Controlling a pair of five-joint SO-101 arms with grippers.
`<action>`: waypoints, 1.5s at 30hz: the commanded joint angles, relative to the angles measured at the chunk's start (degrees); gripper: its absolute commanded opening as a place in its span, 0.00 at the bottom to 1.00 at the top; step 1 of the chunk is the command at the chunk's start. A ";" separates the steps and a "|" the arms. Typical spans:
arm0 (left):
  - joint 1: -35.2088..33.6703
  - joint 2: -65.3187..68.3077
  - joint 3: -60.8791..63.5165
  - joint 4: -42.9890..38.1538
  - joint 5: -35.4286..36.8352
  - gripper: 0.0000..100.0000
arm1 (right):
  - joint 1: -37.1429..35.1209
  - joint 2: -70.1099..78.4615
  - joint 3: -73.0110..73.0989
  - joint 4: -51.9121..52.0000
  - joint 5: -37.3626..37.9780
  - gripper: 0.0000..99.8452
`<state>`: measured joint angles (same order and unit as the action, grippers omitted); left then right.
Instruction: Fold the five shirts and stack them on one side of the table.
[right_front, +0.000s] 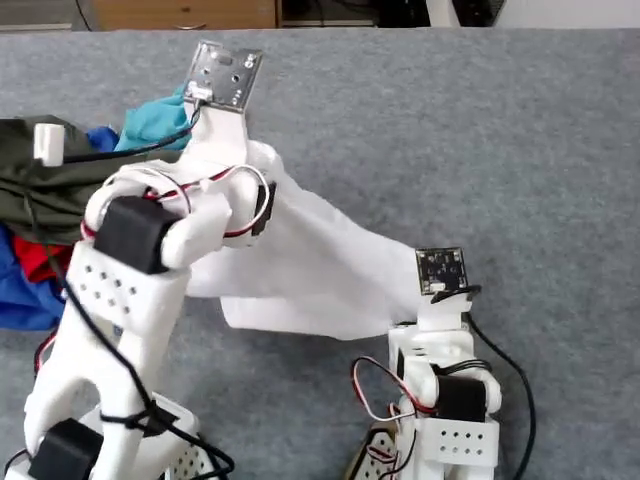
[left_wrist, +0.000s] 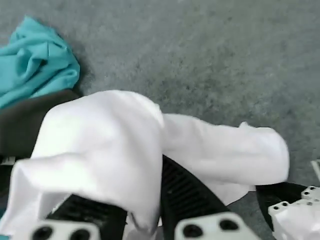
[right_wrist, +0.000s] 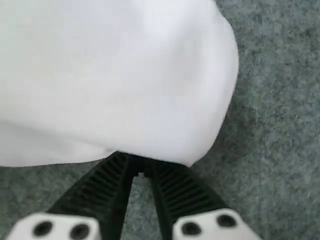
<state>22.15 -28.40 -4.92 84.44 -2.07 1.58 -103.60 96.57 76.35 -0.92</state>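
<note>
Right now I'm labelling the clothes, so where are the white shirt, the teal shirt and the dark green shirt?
white shirt (right_front: 320, 270), high view, on its spread middle.
teal shirt (left_wrist: 35, 65), left wrist view, on its crumpled middle.
dark green shirt (right_front: 60, 195), high view, on its bunched folds beside the teal shirt.

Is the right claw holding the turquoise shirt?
No, the right gripper is shut on the edge of the white shirt, over the grey table.

A white shirt (left_wrist: 105, 150) sits bunched in the middle of the frame. It is draped over the left gripper (left_wrist: 142, 205), whose black fingers (left_wrist: 187, 195) pinch a fold of it. Toward one corner a teal shirt (left_wrist: 35, 65) lies crumpled on the grey table (left_wrist: 210, 55), touching a dark garment (left_wrist: 25, 125) that runs under the white shirt's edge.
</note>
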 joint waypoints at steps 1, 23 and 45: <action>2.20 -1.80 -7.56 2.46 0.00 0.02 | -0.75 -6.11 0.13 -0.62 0.35 0.00; -0.26 27.21 26.64 -24.26 2.90 0.28 | -0.75 -6.11 0.13 -0.62 0.35 0.00; -10.90 0.75 7.82 1.85 -8.35 0.02 | -0.75 -6.11 0.13 -0.62 0.35 0.00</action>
<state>12.31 -20.04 6.33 85.32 -8.40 1.67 -103.60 96.57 76.35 -0.92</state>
